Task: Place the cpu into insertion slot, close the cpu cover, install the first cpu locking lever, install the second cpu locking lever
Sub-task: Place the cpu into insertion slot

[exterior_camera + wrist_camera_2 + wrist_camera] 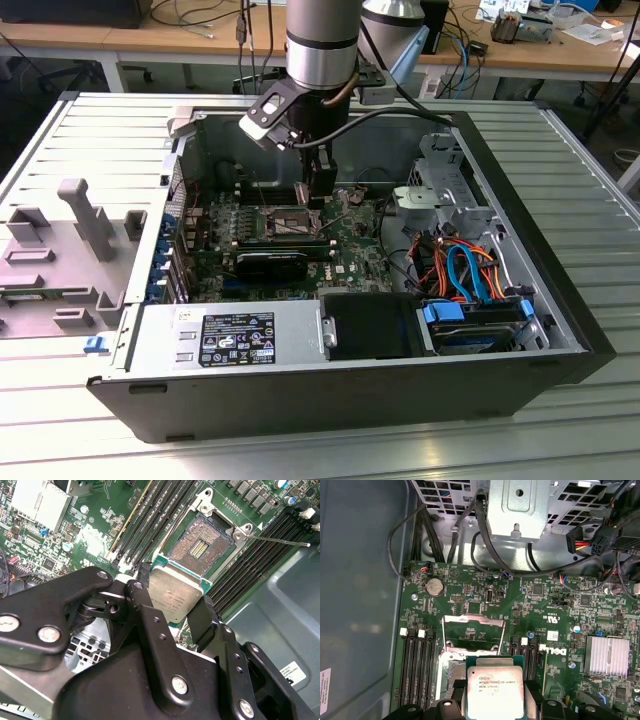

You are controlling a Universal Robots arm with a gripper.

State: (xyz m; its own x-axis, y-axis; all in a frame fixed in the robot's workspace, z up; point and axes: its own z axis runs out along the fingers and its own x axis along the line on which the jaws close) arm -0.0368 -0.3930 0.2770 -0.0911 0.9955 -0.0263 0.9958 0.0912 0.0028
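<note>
My gripper (172, 600) is shut on the cpu (176, 596), a small square chip with a dull silver top, its black fingers (141, 582) pinching two opposite edges. In the first wrist view the cpu (494, 687) hangs just short of the open insertion slot (451, 672). The slot's bare contact field (200, 547) lies uncovered on the green motherboard. The cpu cover (472, 618), a thin silver frame, is swung open beyond the slot. A thin locking lever (277, 541) sticks out to one side. In the exterior view the gripper (318, 197) hovers low over the slot (285, 222) inside the case.
Black memory slots (160, 515) flank the socket on both sides. A finned heatsink (606, 655) sits nearby. The open computer case (560, 250) holds a power supply (235, 338), a drive cage (440, 170) and orange and blue cables (465, 270). A grey fixture (85, 215) stands at the exterior view's left.
</note>
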